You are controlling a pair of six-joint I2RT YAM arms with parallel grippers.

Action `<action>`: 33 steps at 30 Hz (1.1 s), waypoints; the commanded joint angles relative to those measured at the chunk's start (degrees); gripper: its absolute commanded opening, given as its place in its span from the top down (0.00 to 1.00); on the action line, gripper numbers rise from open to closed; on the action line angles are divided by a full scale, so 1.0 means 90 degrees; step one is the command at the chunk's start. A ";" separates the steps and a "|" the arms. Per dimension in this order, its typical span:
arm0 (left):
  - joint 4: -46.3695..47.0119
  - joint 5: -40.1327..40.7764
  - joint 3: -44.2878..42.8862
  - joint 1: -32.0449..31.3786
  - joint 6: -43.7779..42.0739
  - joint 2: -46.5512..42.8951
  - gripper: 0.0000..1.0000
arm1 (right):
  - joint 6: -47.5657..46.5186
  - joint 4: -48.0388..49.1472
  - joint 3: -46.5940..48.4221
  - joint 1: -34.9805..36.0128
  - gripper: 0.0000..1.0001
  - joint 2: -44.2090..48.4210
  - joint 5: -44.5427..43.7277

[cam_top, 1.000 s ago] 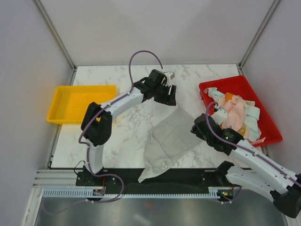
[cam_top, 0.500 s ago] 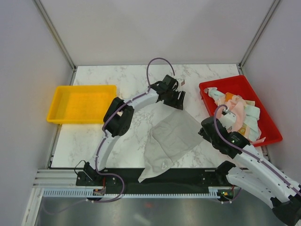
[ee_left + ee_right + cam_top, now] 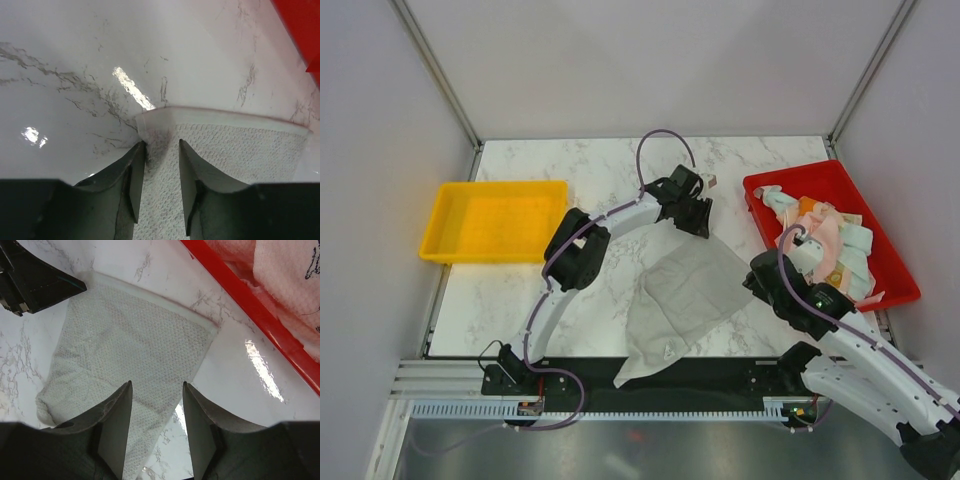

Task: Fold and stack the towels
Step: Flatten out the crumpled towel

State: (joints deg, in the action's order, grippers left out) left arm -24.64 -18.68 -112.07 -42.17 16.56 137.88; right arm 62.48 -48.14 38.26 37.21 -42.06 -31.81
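A: Left fingers (image 3: pixel 135 170) are open around the 12 o'clock corner of the grey-white towel (image 3: pixel 685 290), holding nothing.

B: Press down to the surface (image 3: pixel 610 170), then close. Right fingers (image 3: pixel 117 425), open also and empty, should take 3 o'clock.

- The white marble table (image 3: pixel 600 170) holds 3 things.
- 1 yellow tray (image 3: pixel 492 185) sits at its left edge.
- 1 red tray (image 3: pixel 798 172) sits at the right.
- 1 grey-white towel (image 3: pixel 685 295) lies between them, its near end over the front edge.

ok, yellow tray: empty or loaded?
Empty: the yellow tray shows only its bare floor in the top view.
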 commanded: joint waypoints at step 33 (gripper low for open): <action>0.0228 0.0454 0.3771 0.1619 0.0836 -0.2498 0.98 | -0.3631 0.4265 0.1266 -0.1644 0.47 -0.5159 0.3232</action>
State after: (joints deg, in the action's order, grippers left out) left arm -21.98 -16.05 -78.67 -27.70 23.29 116.75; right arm 33.87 -13.32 46.52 22.92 -86.41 -5.48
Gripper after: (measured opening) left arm 0.032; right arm 0.527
